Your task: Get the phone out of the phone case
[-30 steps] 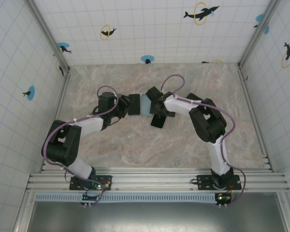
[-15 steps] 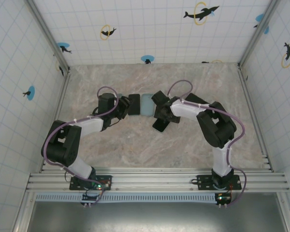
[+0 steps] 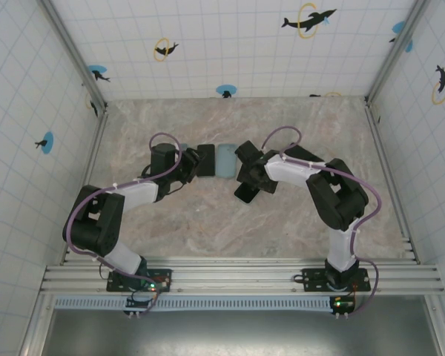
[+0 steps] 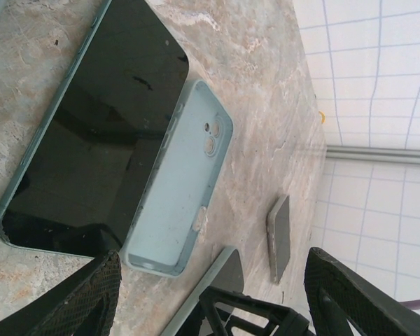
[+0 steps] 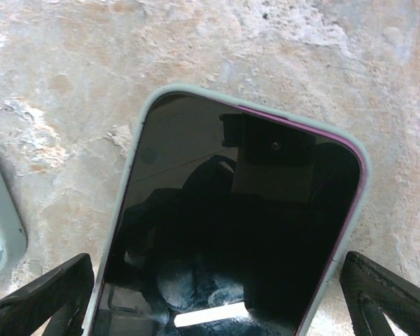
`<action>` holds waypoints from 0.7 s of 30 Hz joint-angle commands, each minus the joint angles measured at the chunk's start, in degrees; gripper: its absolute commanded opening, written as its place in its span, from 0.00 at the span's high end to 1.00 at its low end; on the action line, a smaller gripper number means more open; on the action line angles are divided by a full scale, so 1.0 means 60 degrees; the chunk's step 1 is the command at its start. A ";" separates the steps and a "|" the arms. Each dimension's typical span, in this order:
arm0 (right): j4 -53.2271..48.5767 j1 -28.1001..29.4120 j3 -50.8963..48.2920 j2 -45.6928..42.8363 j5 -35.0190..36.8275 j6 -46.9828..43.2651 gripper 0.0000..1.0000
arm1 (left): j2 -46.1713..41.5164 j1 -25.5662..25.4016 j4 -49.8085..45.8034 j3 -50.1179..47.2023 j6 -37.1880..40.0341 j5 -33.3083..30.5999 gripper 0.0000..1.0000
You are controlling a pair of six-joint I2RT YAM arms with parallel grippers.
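Position of the work: my right hand [image 5: 217, 260] hangs directly over a black-screened phone [image 5: 231, 231] seated in a pale green case [image 5: 360, 164], lying face up on the marbled desk [image 3: 208, 222]. The hand is released. Its fingers stand wide apart, one beyond each long edge of the phone, and they grasp nothing. I see no contact with the case, and I cannot tell my height above it.

From overhead, the phone's near end juts out from under this hand towards the arm bases. Its long axis runs roughly near to far, slightly skewed, so my fingers span its width, not its length.

My left hand [image 4: 211, 255] is also released, fingers spread with nothing between them. It faces right towards a second, dark-edged black phone [image 4: 91, 133] and an empty pale blue-green case [image 4: 175, 189]. These two lie close side by side with their long axes near to far; I cannot tell whether they touch. Both sit between my left hand and the cased phone, so I judge the right arm the nearer one for this job.

On the views: the left wrist view shows the empty case's bare interior and lens cut-outs, where overhead it reads as a flat pale rectangle. The right wrist view shows the green rim and a thin magenta line wrapping the screen, so I judge this phone not yet removed. Overhead it reads as a plain dark slab.
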 commanded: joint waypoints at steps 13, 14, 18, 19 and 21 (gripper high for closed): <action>-0.1849 0.0255 0.1438 0.1311 -0.0408 0.1820 0.06 | -0.0149 0.0277 0.0249 -0.0111 0.0318 0.0367 0.29; -0.1873 0.0246 0.1551 0.1346 -0.0334 0.1825 0.06 | -0.0133 0.0300 0.0272 -0.0113 0.0318 0.0381 0.29; -0.2328 0.0197 0.2152 0.1716 -0.0271 0.2026 0.06 | -0.0023 0.0340 0.0371 -0.0071 0.0318 0.0483 0.29; -0.2439 0.0193 0.2288 0.1832 -0.0299 0.2109 0.06 | 0.0007 0.0350 0.0398 -0.0056 0.0318 0.0510 0.29; -0.2748 0.0188 0.2555 0.2046 -0.0394 0.2245 0.07 | 0.0038 0.0350 0.0443 -0.0055 0.0318 0.0543 0.29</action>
